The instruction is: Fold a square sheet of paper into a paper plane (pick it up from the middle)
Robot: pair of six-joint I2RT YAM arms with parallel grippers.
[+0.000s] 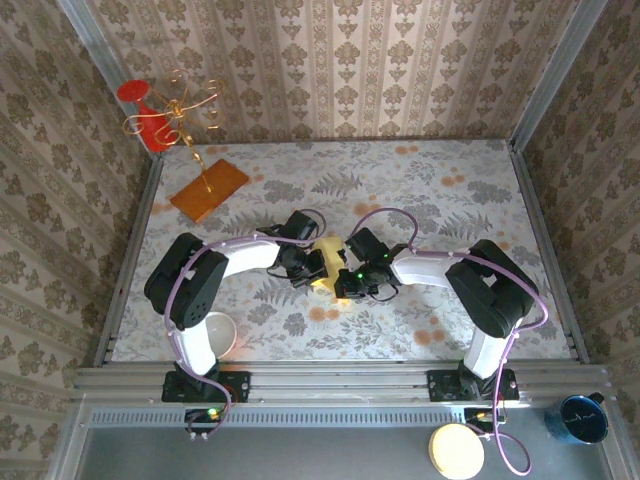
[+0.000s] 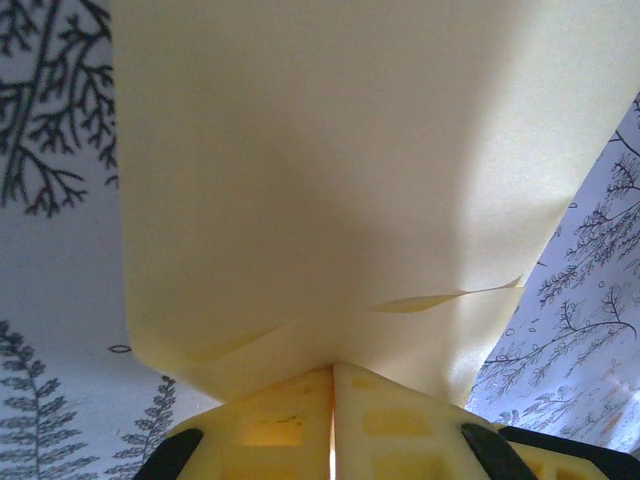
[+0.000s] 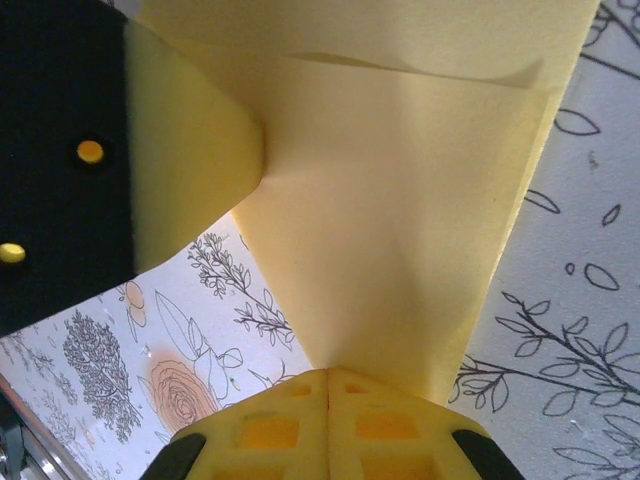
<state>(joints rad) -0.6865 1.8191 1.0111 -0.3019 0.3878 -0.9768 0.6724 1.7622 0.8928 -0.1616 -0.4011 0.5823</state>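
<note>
The pale-yellow sheet of paper (image 1: pixel 327 262) is folded and held up over the middle of the table, between both arms. My left gripper (image 1: pixel 308 264) is shut on its left side; in the left wrist view the folded paper (image 2: pixel 330 180) rises from the closed yellow fingertips (image 2: pixel 290 415), with a loose layer edge showing. My right gripper (image 1: pixel 347 280) is shut on its right side; in the right wrist view the paper (image 3: pixel 400 220) fans out from the closed fingertips (image 3: pixel 375 420). The left arm's black body (image 3: pixel 60 160) shows at the upper left there.
An orange board (image 1: pixel 209 190) with a gold wire stand (image 1: pixel 180 110) sits at the back left. A white bowl (image 1: pixel 219 333) lies near the left arm's base. Off the table at the front are a cream lid (image 1: pixel 456 451) and a dark blue cup (image 1: pixel 577 418).
</note>
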